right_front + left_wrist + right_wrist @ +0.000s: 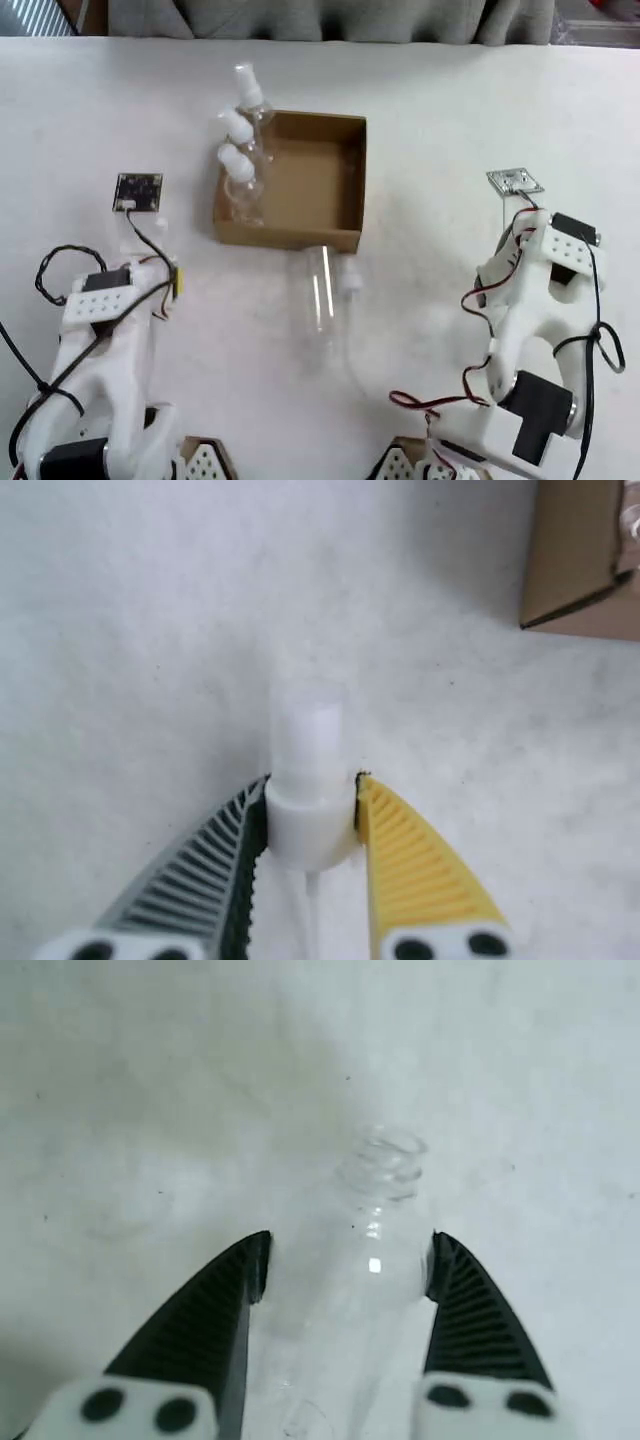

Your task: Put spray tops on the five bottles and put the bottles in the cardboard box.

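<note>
My left gripper (310,785) is shut on a white spray top (308,730), held just over the white table with its nozzle pointing away. A clear bottle (390,1165) with a bare threaded neck is clamped in my right gripper (350,1240), whose black fingers press both of its sides. The cardboard box (340,200) stands open at the table's middle. Three bottles with spray tops (240,130) stand along its left wall. Another clear bottle (320,290) rests on the table just in front of the box.
The left arm (110,300) is at the front left and the right arm (545,265) at the front right. A small black board (138,190) lies left of the box, a silvery one (515,182) to its right. Cables trail from both arms.
</note>
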You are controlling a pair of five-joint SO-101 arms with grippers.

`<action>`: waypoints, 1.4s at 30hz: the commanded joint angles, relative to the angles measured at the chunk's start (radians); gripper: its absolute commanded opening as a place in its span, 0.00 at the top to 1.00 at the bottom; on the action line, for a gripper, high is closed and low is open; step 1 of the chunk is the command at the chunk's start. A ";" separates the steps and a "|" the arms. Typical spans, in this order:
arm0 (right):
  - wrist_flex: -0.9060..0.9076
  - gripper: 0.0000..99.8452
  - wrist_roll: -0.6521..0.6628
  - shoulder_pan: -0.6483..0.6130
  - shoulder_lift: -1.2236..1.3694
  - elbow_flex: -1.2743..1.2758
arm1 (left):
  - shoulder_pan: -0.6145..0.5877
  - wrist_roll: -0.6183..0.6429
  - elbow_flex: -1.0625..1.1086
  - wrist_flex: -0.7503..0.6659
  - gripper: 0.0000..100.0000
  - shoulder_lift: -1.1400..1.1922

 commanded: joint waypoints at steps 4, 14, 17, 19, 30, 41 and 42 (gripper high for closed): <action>0.022 0.79 -0.040 0.021 -0.068 -0.032 | 0.005 -0.012 -0.006 -0.014 0.98 -0.039; 0.202 0.79 0.018 0.035 -0.295 -0.081 | 0.005 -0.012 -0.005 -0.012 0.98 -0.039; 0.239 0.85 0.018 0.067 -0.361 -0.081 | 0.005 -0.012 -0.005 -0.012 0.98 -0.039; 0.243 0.85 0.020 0.097 -0.394 -0.078 | 0.005 -0.012 -0.005 -0.012 0.98 -0.039; 0.058 0.78 0.020 0.255 -0.409 0.078 | 0.008 -0.012 -0.005 -0.012 0.98 -0.039; -0.222 0.78 0.018 0.406 -0.282 0.120 | 0.010 -0.012 -0.005 -0.012 0.98 -0.039; -0.219 0.78 0.018 0.406 -0.237 0.095 | 0.010 -0.012 -0.005 -0.012 0.98 -0.039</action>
